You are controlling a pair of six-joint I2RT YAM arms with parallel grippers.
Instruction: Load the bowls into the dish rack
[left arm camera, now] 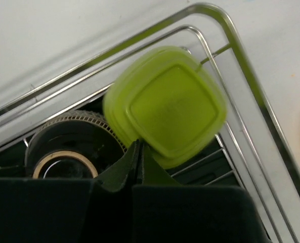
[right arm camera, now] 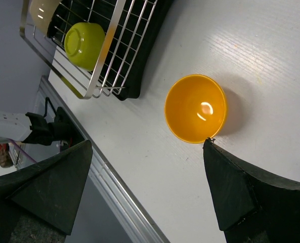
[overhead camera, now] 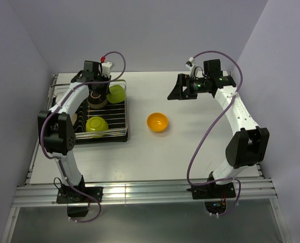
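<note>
The chrome wire dish rack (overhead camera: 120, 119) on its black tray stands at the left. My left gripper (overhead camera: 105, 90) is over its far end, shut on the rim of a lime bowl (left arm camera: 165, 104) held tilted, base towards the wrist camera. A black bowl (left arm camera: 69, 147) sits in the rack just beside it. A second lime bowl (overhead camera: 96, 125) lies upside down at the rack's near end, with a pale bowl (overhead camera: 74, 120) to its left. The orange bowl (overhead camera: 158, 122) stands upright on the table right of the rack. My right gripper (right arm camera: 147, 144) is open and empty, high above the orange bowl (right arm camera: 195, 109).
The rack's corner rails (left arm camera: 251, 86) run close to the held bowl. The table's near edge has an aluminium rail (overhead camera: 139, 192). Grey walls close in the left, the back and the right.
</note>
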